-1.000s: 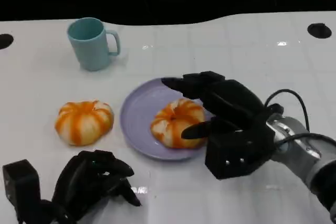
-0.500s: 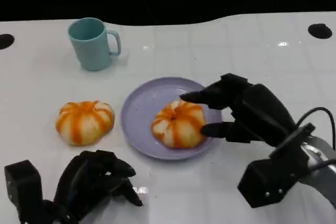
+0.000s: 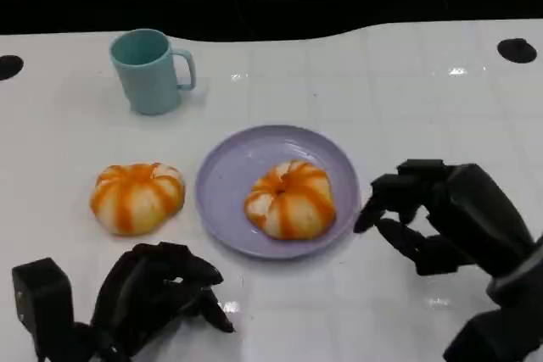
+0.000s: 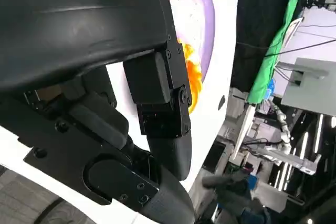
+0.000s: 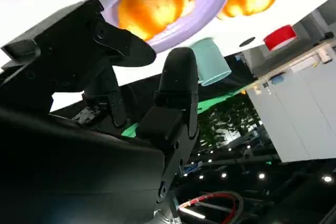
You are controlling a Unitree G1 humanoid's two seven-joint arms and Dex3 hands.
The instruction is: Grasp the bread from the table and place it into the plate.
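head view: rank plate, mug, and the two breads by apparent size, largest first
1. purple plate
2-3. bread on the plate and bread on the table: look alike, no ranking
4. teal mug: slightly smaller, but farther from the camera, so unsure

A round orange-and-white striped bread (image 3: 290, 199) sits inside the lavender plate (image 3: 233, 167), right of centre; a matching bread (image 3: 137, 197) lies left of the plate.

Teal mug (image 3: 149, 69) upright at far left of my white table (image 3: 407, 82), handle facing right. Black round holes (image 3: 516, 48) near table's far corners.
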